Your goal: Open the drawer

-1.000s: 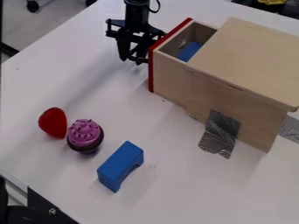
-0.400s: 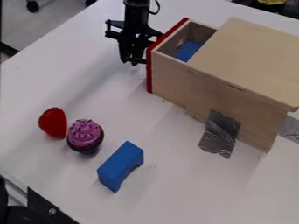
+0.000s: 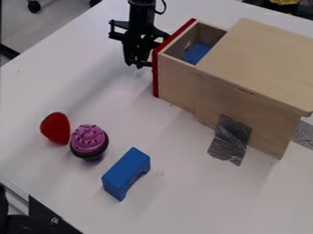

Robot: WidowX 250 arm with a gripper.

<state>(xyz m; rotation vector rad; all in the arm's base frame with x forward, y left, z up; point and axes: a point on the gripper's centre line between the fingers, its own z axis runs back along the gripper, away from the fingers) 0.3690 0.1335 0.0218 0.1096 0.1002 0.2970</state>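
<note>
From where I'm standing, the drawer (image 3: 175,81) sits partly open, its red front panel (image 3: 155,77) facing ten o'clock and its long axis running from ten to four. It's a boxy thing of smooth, pale wood, open on top, with a blue block (image 3: 197,53) inside. The matching wooden cabinet (image 3: 263,59) around its four o'clock end has a flat top and crinkled, silvery tape (image 3: 230,139) low on its side. The drawer lies at three o'clock from the black gripper (image 3: 136,65), right by its front; whether that's spread or pressed together, I can't tell.
</note>
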